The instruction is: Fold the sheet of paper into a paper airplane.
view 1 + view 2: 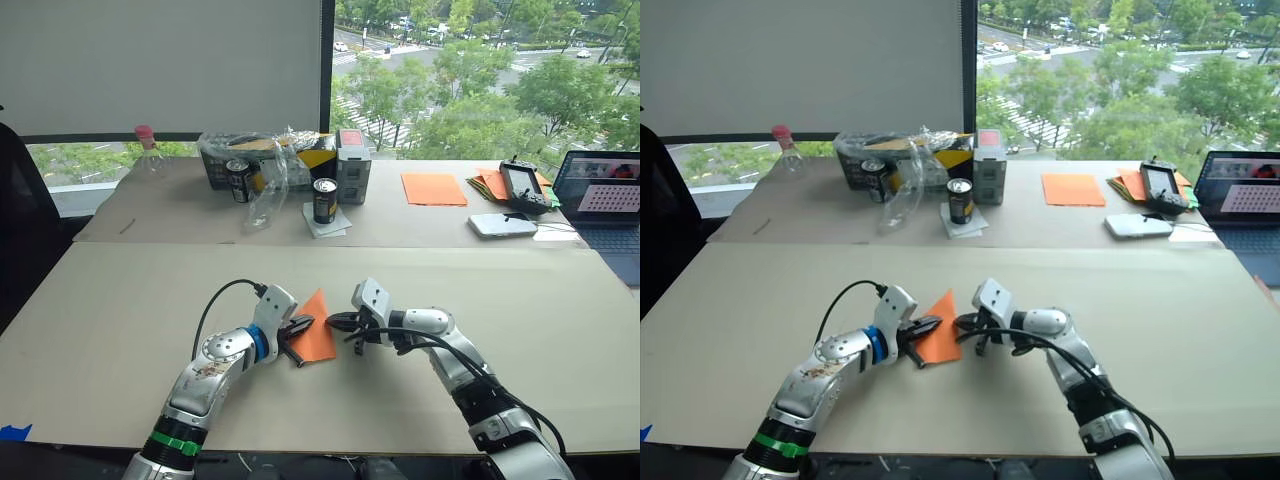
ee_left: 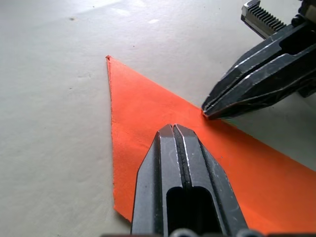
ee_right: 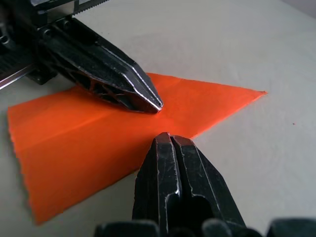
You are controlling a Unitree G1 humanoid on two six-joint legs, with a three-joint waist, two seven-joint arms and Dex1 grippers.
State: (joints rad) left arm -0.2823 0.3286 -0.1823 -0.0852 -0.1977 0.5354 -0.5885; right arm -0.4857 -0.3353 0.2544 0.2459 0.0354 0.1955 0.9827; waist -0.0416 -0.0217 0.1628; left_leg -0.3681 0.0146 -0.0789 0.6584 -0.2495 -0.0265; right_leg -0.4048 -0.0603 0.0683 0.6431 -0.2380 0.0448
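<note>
The sheet of paper (image 1: 318,338) lies flat on the near table, bright orange and folded into a narrow pointed wedge, the paper airplane shape, with its tip pointing away from me. My left gripper (image 2: 173,127) is shut, its closed tip resting on top of the paper near the middle. My right gripper (image 3: 168,137) is also shut, its tip touching the paper's right edge. The two tips sit close together, left gripper (image 1: 306,323) facing right gripper (image 1: 332,321). Neither holds the paper between its fingers.
On the far table stand a dark can (image 1: 325,200), a basket (image 1: 222,172) with another can and crumpled plastic, and a grey box (image 1: 353,165). A smooth orange sheet (image 1: 433,188), a controller (image 1: 521,185), a phone (image 1: 502,224) and a laptop (image 1: 610,205) lie at the back right.
</note>
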